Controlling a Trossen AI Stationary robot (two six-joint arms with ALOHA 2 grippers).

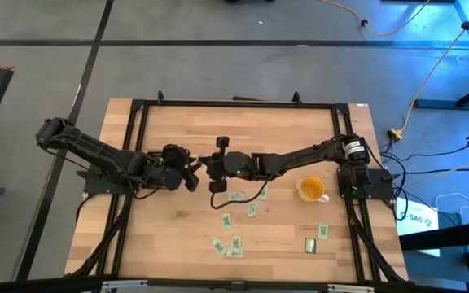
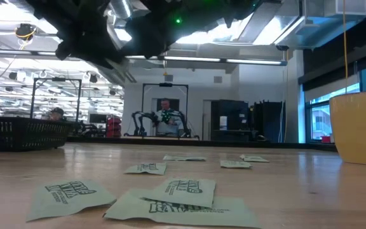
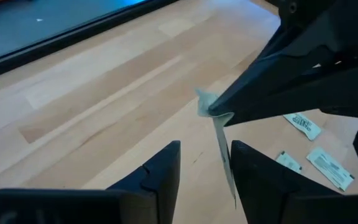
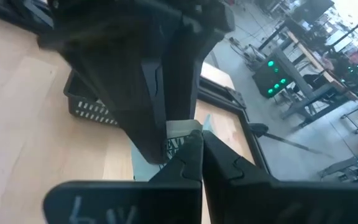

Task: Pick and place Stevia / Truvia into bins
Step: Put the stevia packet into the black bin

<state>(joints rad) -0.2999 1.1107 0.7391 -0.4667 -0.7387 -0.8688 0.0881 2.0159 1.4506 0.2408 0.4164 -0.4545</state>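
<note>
i have both arms meeting above the middle of the table (image 1: 177,236), well to the mug's far side from its handle. the yellow mug (image 1: 311,189) stands upright on the wood and serves as my landmark.

the right claw (image 4: 199,140) is pressed together on one stevia sachet (image 4: 180,142), pinching it at an upper corner. in the left wrist view that same sachet hangs edge-on from the right claw's tip, pointing down toward the table.

the left claw (image 3: 205,163) faces the right one, fingers spread, with the hanging sachet in the gap between them. the fingers (image 3: 160,171) do not appear to touch the paper; i cannot tell for sure from this angle.

loose sachets (image 1: 233,245) lie flat on the table, most of them between the mug and the near edge: a small overlapping cluster well away from the mug, a few singles (image 1: 252,209) closer to the arms, and two more (image 1: 322,231) just on the near side of the mug. in the low view several lie in the foreground, green print facing up, two of them overlapping.

the black bin (image 2: 21,133) sits on the table on the opposite side of the arms from the mug; in the right wrist view its slotted wall shows behind the left claw. i cannot see into it.

a person sits in the room beyond the table.
</note>
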